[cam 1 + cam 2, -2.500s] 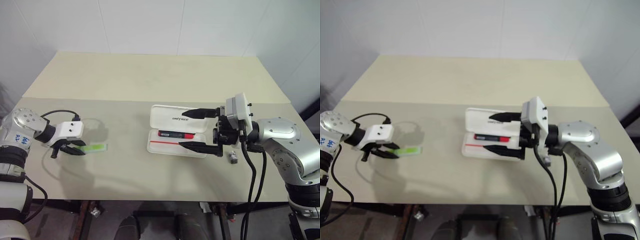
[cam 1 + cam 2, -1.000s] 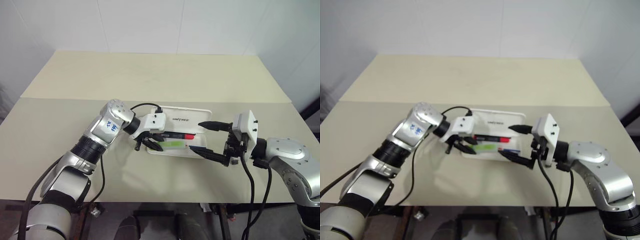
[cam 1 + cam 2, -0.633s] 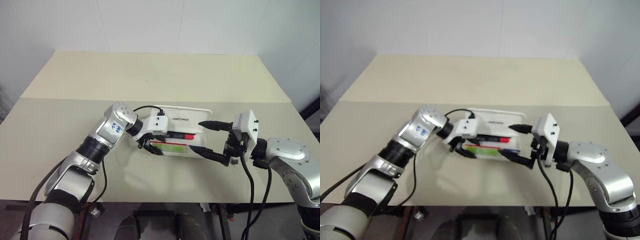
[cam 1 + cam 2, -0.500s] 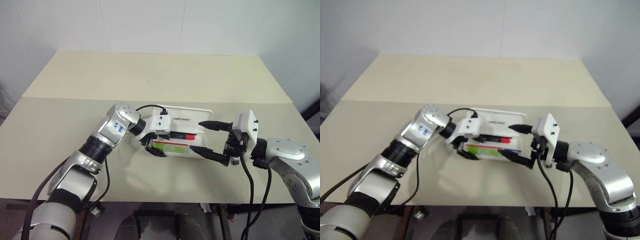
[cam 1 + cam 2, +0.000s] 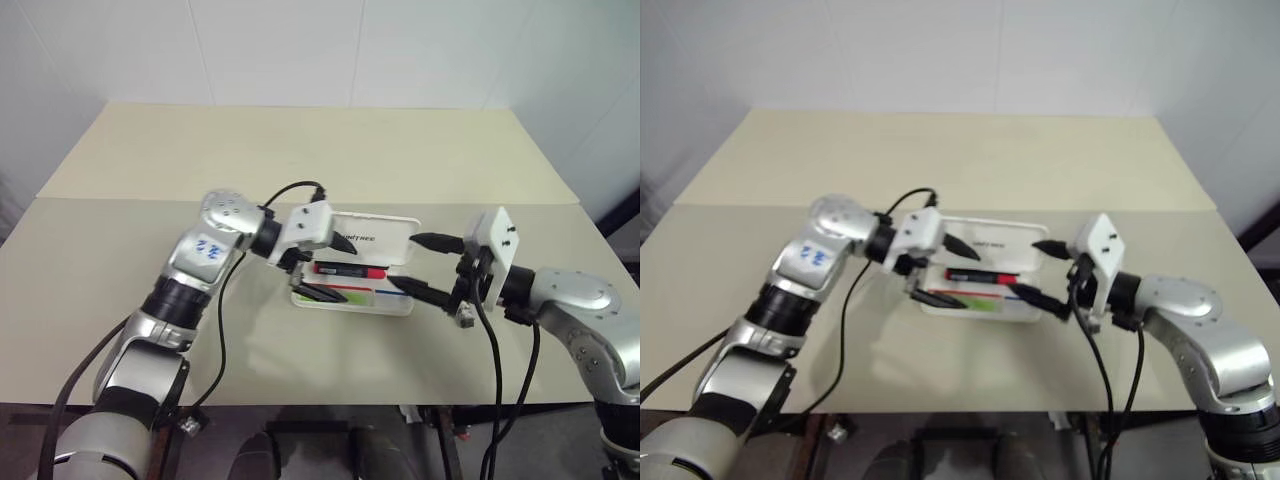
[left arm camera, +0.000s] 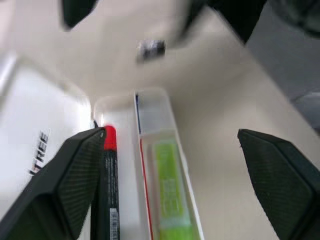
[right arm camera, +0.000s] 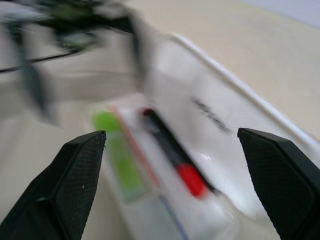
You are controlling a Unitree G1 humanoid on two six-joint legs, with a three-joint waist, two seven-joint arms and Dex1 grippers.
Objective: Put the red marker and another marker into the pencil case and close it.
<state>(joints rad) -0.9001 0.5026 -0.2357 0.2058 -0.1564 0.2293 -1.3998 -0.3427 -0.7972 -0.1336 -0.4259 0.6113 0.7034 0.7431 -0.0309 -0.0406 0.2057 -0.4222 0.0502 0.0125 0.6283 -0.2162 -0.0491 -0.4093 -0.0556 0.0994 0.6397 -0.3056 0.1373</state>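
We saw silver jointed arms | white wrist housings | black tapered fingers [image 5: 325,292] with textured pads | black cables looped along both arms | blue handwritten marks on the left arm's silver joint.

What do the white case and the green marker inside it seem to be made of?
The pencil case looks like hard, smooth plastic: it keeps a rigid rounded shape, its open lid stands stiff, and its surface has a slight sheen. The green marker seems to be translucent plastic, since light passes through its flat, pale green body. Neither can be confirmed by look alone.
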